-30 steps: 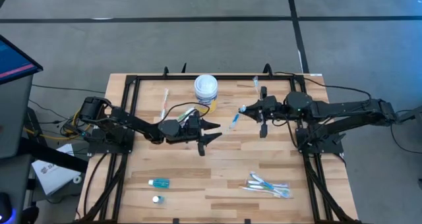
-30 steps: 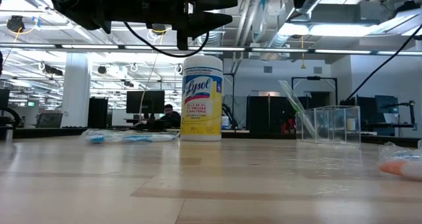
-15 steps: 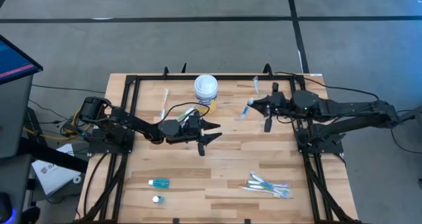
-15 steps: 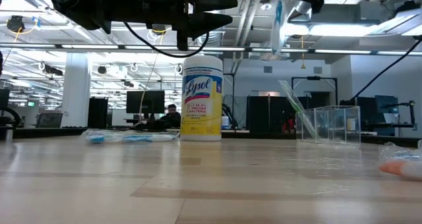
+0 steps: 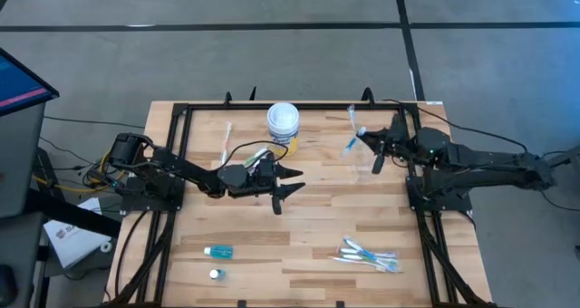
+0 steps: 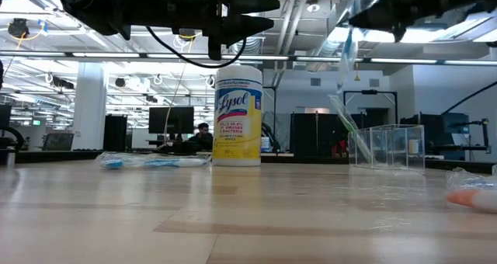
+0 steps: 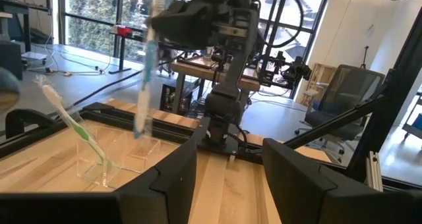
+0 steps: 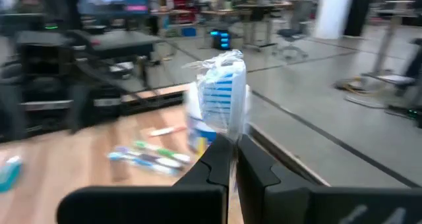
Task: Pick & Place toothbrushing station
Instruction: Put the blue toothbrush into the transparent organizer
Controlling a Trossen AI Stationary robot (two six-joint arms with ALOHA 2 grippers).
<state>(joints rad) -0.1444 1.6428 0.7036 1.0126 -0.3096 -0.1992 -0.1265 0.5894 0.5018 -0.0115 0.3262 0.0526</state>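
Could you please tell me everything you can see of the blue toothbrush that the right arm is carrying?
The blue toothbrush is slim, blue and white, still in a clear crinkled wrapper. The right gripper is shut on its bristle end, where blue and white bristles show above the fingers. It hangs handle down, clear of the table, near the far right corner, above the clear plastic cup that already holds a green toothbrush. Only the fingers touch it.

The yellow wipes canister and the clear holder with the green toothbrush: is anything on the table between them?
No. In the low view, bare table lies between canister and holder.
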